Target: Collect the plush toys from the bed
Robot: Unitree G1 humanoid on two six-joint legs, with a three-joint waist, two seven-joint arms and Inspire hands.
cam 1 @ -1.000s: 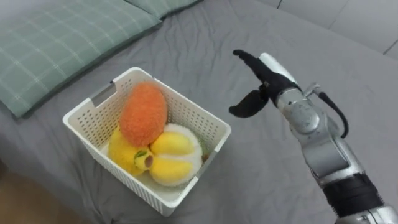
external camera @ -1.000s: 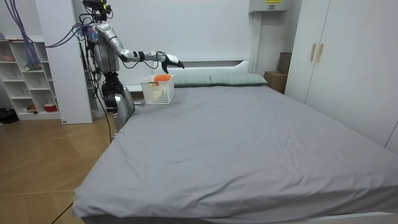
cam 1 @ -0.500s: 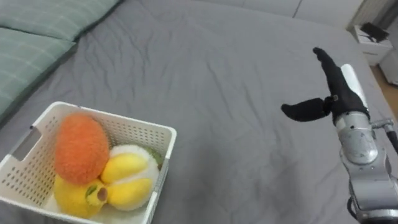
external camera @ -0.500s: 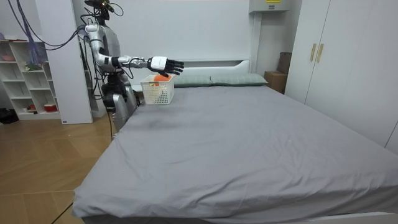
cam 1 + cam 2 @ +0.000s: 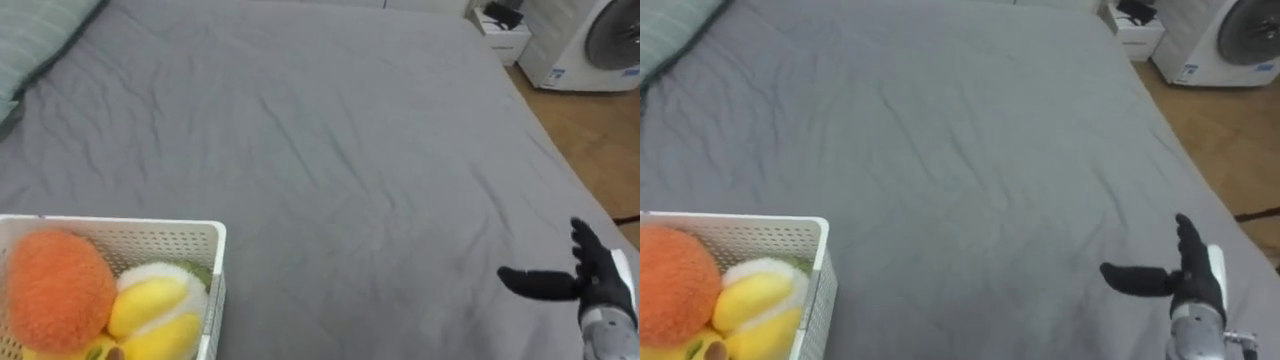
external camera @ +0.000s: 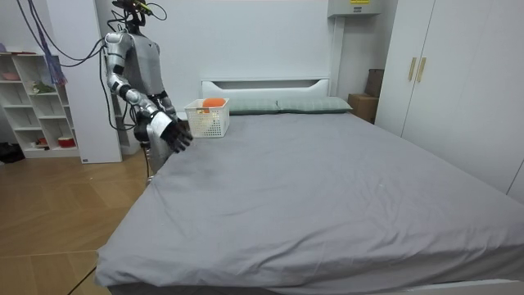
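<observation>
Right hand (image 5: 600, 285) is hanging low over the near edge of the bed (image 5: 330, 150), fingers straight and loosely spread, thumb pointing out toward the basket (image 5: 140, 224). It is holding nothing and touching nothing. The grey sheet beside it and ahead of it is lying bare. The toys are sitting well off to the hand's thumb side, all inside the white basket: an orange plush toy (image 5: 55, 290) at the far end from the hand, and yellow-and-white plush toys (image 5: 150, 305) nearer the wall that is facing it. In the room view the robot is standing beside the bed near its head, with the basket just beyond the hand.

Judging from this, the collecting step is looking finished — no toy is lying loose on the sheet that is in sight. What is coming next is probably a check of the stretch farther from the hand, or a reach back across to the basket's rim to lift it, which would call for curling the fingers round a handle.
</observation>
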